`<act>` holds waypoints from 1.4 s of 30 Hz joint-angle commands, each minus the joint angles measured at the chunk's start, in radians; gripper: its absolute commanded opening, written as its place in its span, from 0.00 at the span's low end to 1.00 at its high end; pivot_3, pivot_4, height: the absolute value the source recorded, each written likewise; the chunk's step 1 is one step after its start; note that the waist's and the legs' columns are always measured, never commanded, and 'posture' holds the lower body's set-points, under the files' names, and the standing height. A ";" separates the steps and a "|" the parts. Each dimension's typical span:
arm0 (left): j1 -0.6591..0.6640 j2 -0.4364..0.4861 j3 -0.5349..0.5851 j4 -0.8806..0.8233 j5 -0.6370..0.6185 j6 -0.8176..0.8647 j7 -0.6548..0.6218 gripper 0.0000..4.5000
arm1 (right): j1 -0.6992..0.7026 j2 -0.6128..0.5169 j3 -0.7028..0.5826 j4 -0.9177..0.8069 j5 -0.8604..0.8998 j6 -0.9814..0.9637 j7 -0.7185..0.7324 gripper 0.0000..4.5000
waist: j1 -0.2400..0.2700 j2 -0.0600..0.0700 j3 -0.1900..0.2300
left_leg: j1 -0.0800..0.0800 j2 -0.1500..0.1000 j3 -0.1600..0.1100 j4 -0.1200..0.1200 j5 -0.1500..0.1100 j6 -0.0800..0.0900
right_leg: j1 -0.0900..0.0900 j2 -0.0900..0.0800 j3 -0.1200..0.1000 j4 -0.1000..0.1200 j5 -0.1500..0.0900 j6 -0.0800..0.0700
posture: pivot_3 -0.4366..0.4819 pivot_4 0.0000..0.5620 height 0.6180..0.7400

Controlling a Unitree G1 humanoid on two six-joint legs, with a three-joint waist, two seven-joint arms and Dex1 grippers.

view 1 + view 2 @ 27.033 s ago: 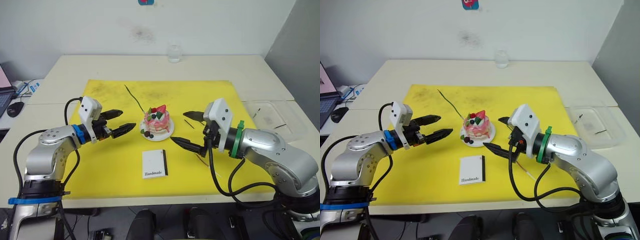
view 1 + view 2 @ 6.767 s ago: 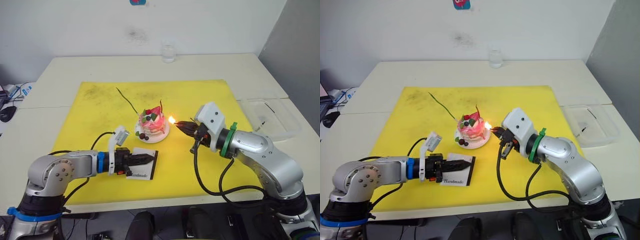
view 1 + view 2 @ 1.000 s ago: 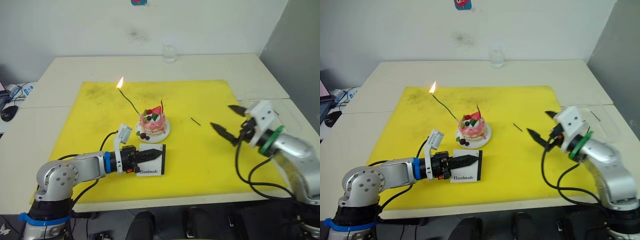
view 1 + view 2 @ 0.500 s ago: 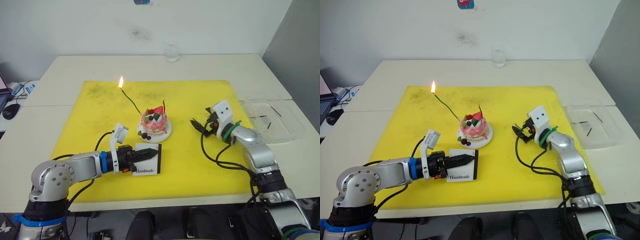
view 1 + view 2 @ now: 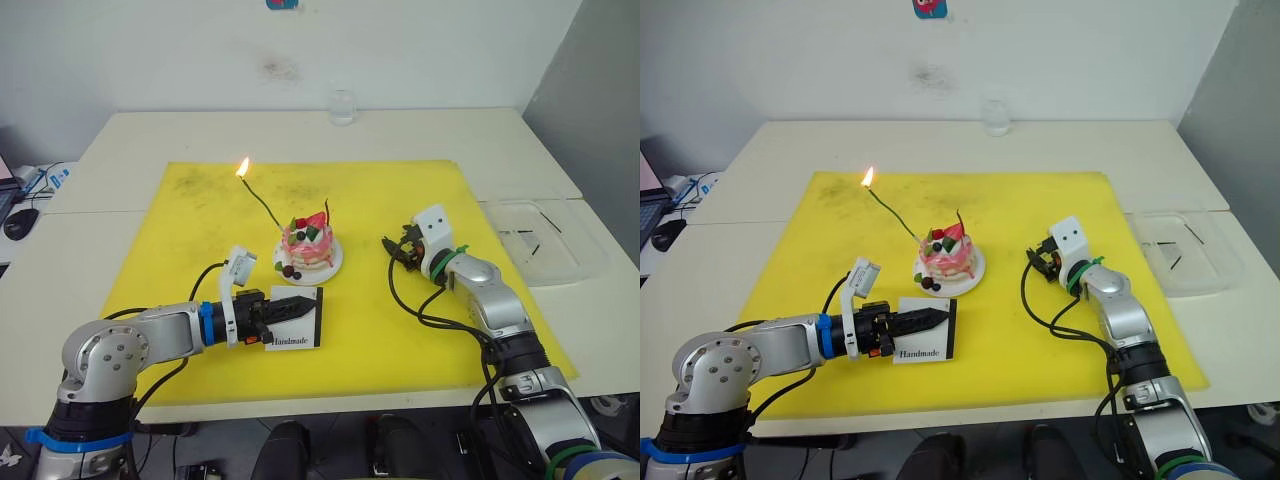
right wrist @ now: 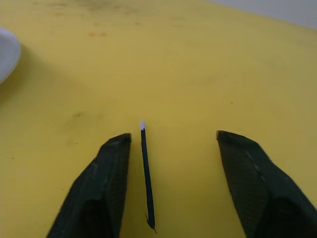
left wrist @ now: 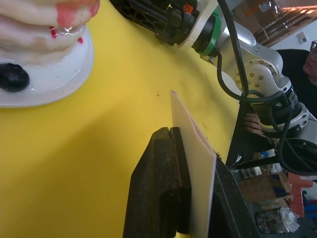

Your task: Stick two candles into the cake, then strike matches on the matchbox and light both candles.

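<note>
From the head camera, you had the small round pink-and-white cake (image 5: 311,246) on its white plate near the middle of the yellow mat (image 5: 190,250), with the thin wavy green candle (image 5: 261,205) leaning out of it and burning at its tip, and the dark red candle (image 5: 325,212) standing in it unlit, as far as I could tell. Your left gripper (image 5: 290,308) lay low on the mat, clenched on the flat white "Handmade" matchbox (image 5: 296,329) just in front of the cake, probably to steady it for the next strike. Your right gripper (image 5: 402,247) sat down on the mat to the right of the cake; earlier it was raised well out to the right. In the left wrist view, the two black fingers (image 7: 163,188) pinched the matchbox on edge, the plate close ahead. In the right wrist view, your fingers (image 6: 106,168) stood spread around a short dark match (image 6: 146,178) lying flat on the mat, nearer one finger, placed to close on it for the red candle.
</note>
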 commanded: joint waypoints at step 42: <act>-0.026 0.029 -0.016 -0.024 0.006 0.003 -0.036 0.00 | 0.461 0.010 0.062 -0.647 0.025 0.191 -0.098 0.29 | -0.002 0.000 0.000 | 0.000 0.000 -0.001 0.000 0.000 0.000 | 0.000 0.000 0.000 -0.001 0.000 0.001 | 0.48 0.27 1.00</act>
